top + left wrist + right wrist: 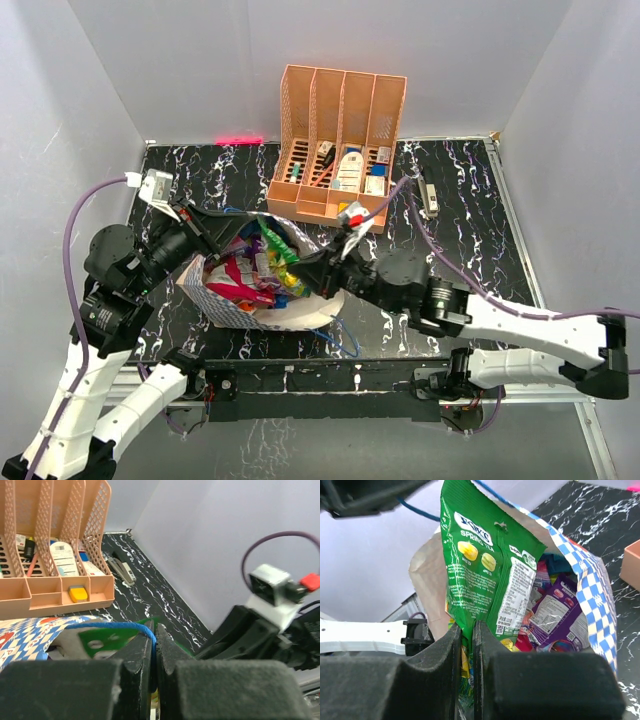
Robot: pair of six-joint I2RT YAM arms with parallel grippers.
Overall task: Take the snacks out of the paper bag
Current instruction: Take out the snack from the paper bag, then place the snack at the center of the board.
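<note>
1. Right gripper: jaws nearly closed, pinching the green packet by its lower edge, above the mouth of the paper bag.
2. Left gripper: jaws narrow, seemingly clamping the bag's blue string handle.
3. Other snacks: inside the bag.

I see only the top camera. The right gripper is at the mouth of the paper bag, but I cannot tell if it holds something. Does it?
Observer: Yes. In its wrist camera the right gripper is shut on the lower end of a green packet, which rises above it in that view.
Operator: Which snack is it?
Observer: The label reads "Spring Tea", with yellow sweets pictured.
Operator: And the other arm, what does it grip?
Observer: The left gripper is shut on the blue string handle of the bag.
</note>
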